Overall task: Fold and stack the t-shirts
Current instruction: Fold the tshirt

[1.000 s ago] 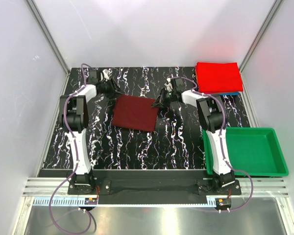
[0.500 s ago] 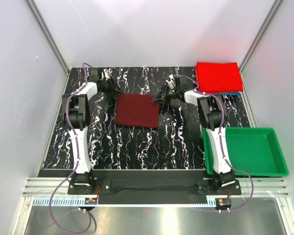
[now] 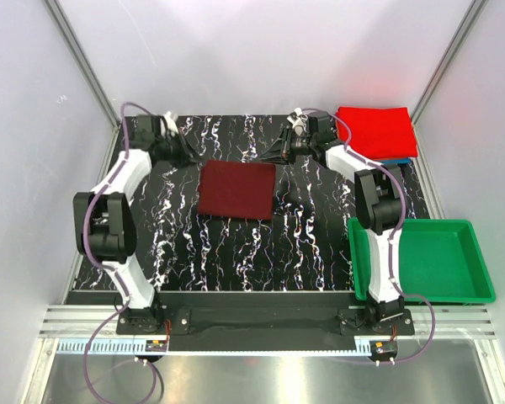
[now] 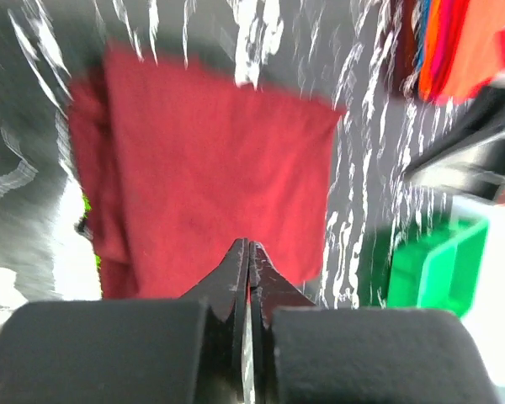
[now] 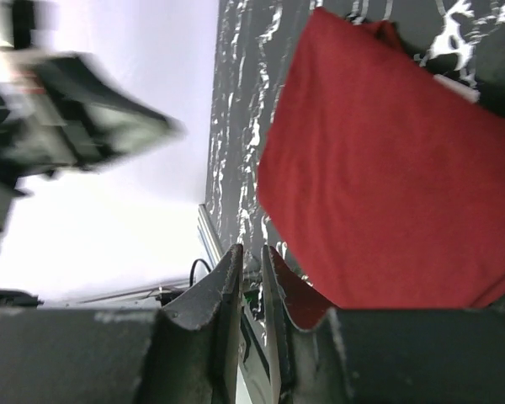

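Maroon t-shirt [image 3: 236, 190], folded: left jaws shut, right jaws barely apart, both empty; we'd pinch opp. edges evenly.

Your left gripper [image 4: 249, 249] shows its jaws pressed together, with nothing between them. Ahead of the tips, the folded maroon t-shirt [image 4: 206, 168] lies flat on the marbled table [image 4: 362, 177]. To the right is the green tray [image 4: 429, 269]. Far ahead and right, blurred, is the red t-shirt [image 4: 475, 50].
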